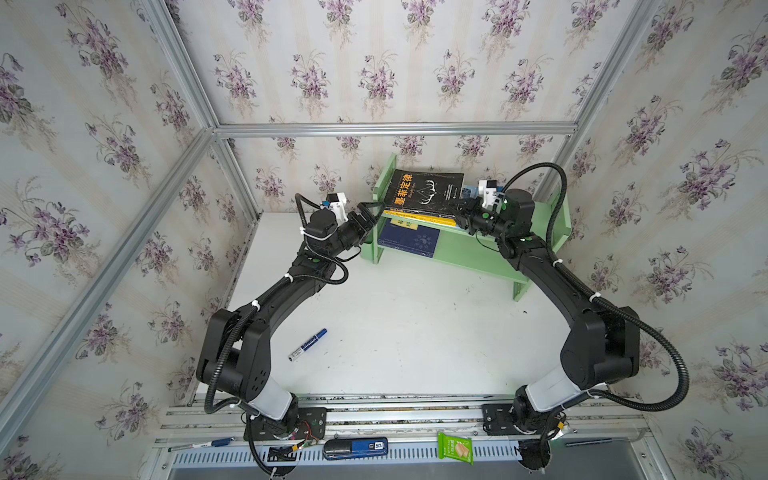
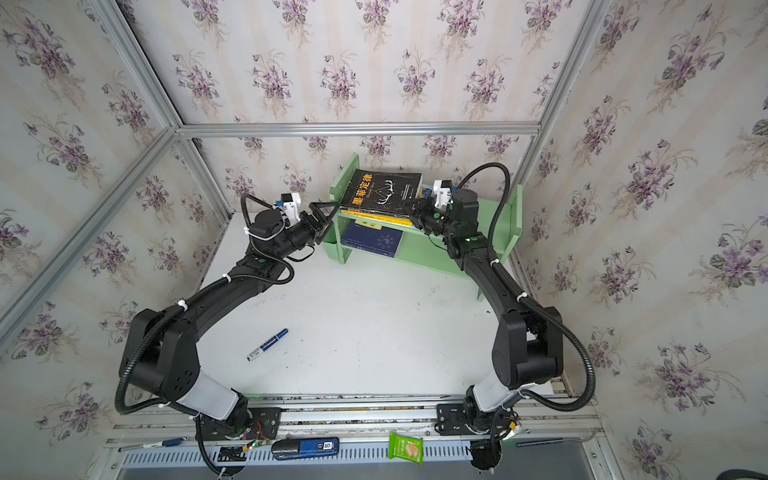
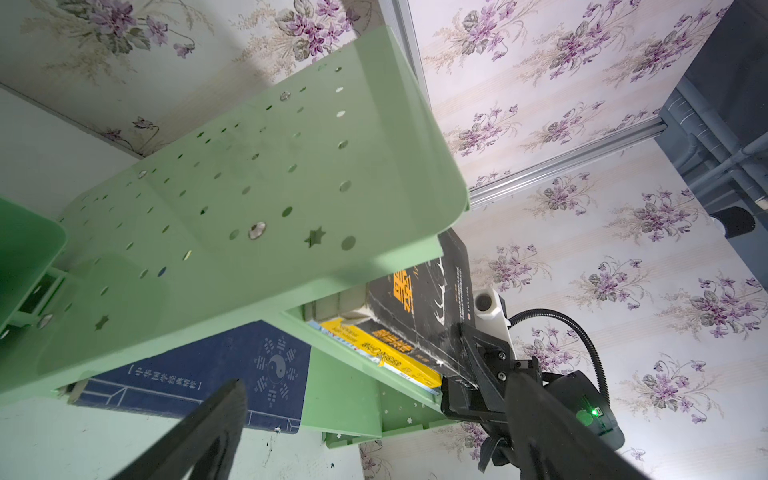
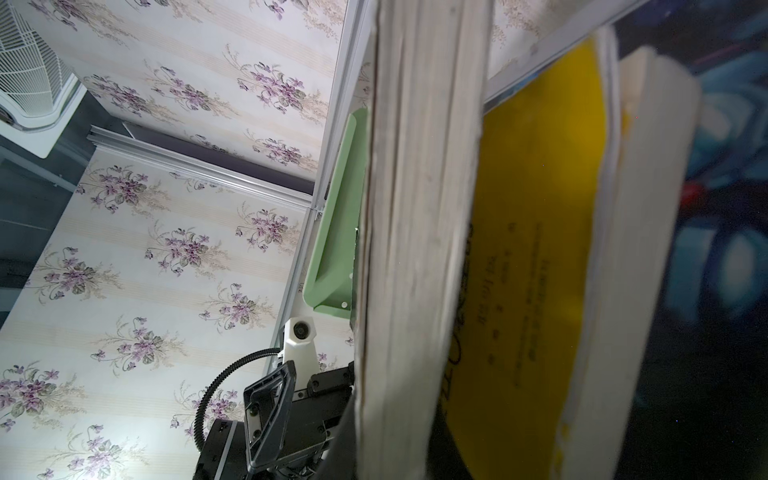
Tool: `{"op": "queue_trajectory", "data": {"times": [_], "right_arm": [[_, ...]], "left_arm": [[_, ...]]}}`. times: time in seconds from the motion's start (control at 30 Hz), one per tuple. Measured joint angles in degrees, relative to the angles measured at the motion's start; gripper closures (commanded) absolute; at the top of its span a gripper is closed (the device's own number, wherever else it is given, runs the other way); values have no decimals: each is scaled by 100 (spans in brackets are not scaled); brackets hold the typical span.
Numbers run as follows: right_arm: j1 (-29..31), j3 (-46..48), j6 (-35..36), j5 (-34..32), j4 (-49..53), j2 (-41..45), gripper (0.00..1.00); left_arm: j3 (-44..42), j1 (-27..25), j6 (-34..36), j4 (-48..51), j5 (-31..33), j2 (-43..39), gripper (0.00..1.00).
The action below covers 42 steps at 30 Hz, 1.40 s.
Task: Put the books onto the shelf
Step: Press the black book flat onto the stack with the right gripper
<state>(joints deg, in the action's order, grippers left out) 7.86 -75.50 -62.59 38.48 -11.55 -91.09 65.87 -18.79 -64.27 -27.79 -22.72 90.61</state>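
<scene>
The pale green shelf (image 1: 469,253) (image 2: 432,249) stands at the back of the table. My right gripper (image 1: 461,208) (image 2: 411,205) is shut on one edge of the black antler book (image 1: 424,187) (image 2: 382,189), holding it tilted just above the top tier. In the right wrist view its page edge (image 4: 419,249) fills the jaws. Under it lies a yellow book (image 1: 419,217) (image 3: 386,353) (image 4: 532,249). A navy book (image 1: 409,239) (image 3: 208,374) lies on the lower tier. My left gripper (image 1: 372,212) (image 2: 324,212) is open and empty beside the shelf's left end panel (image 3: 249,187).
A blue marker pen (image 1: 307,344) lies on the white table near the left arm. On the front rail sit a green snack packet (image 1: 456,448), a blue-black device (image 1: 355,449) and a pen (image 1: 199,444). Papered walls and aluminium posts close in the back and sides.
</scene>
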Motion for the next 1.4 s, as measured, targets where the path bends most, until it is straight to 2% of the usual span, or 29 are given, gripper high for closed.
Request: {"op": "queue_trajectory", "data": {"times": [0.53, 0.97, 1.3, 1.4], "right_arm": [[-11, 28, -31, 0, 4, 7, 90], [-11, 26, 153, -35, 149, 22, 90], [-13, 28, 151, -33, 136, -9, 90], [-13, 31, 151, -35, 131, -9, 86]], "left_arm": [[278, -138, -81, 127, 70, 247, 1], [890, -332, -466, 247, 162, 933, 1], [909, -437, -824, 33, 304, 1226, 17], [907, -439, -887, -96, 319, 1255, 21]]}}
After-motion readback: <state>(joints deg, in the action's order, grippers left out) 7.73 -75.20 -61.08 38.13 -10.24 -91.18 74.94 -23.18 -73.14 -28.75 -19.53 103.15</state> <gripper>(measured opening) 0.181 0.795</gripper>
